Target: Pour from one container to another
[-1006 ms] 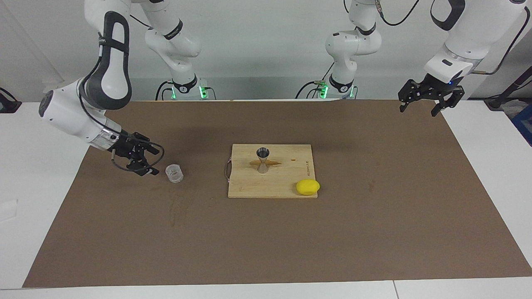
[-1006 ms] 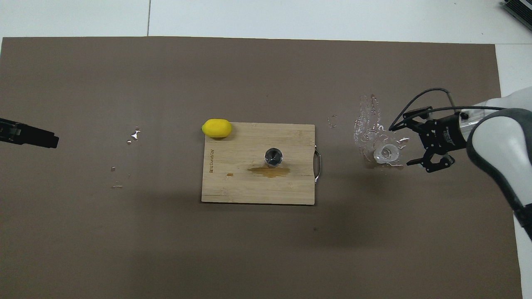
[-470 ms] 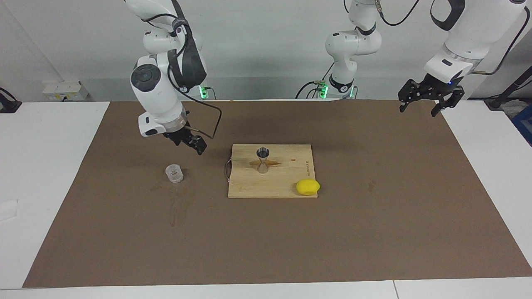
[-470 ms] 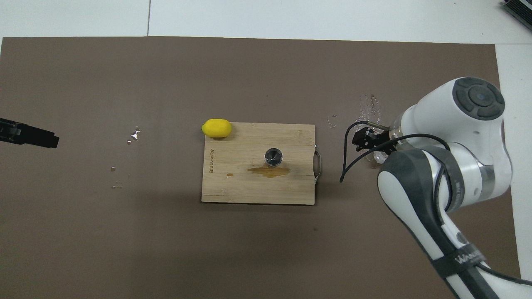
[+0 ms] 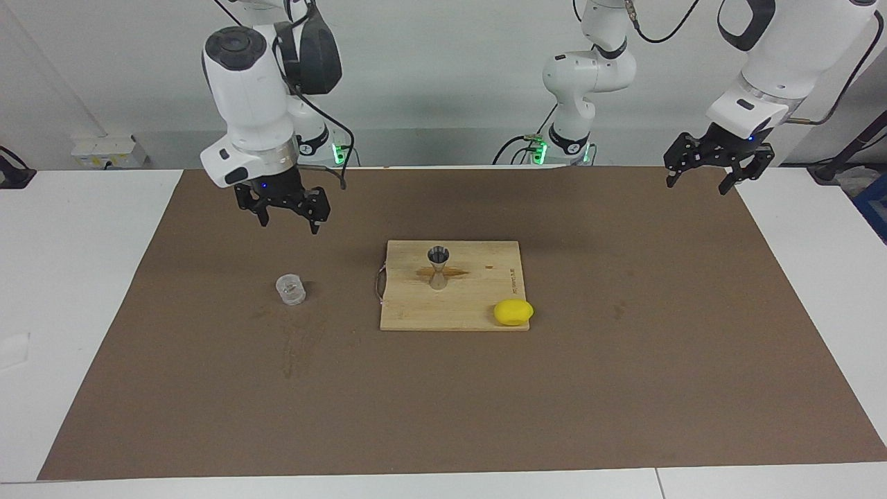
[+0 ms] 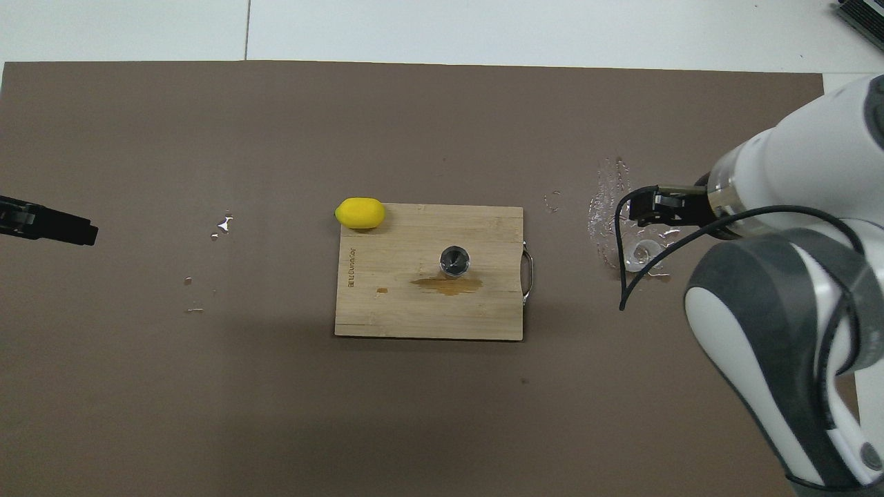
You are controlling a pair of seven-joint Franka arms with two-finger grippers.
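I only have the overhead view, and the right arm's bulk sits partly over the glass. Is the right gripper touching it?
Observer: No. The right gripper hangs open, well above the mat, clear of the glass tumbler.
Operator: Is the jigger upright?
Observer: Yes. The jigger stands upright on the cutting board, its hourglass shape plain.
Operator: And the left gripper?
Observer: The left gripper waits open in the air over the mat at its own end.
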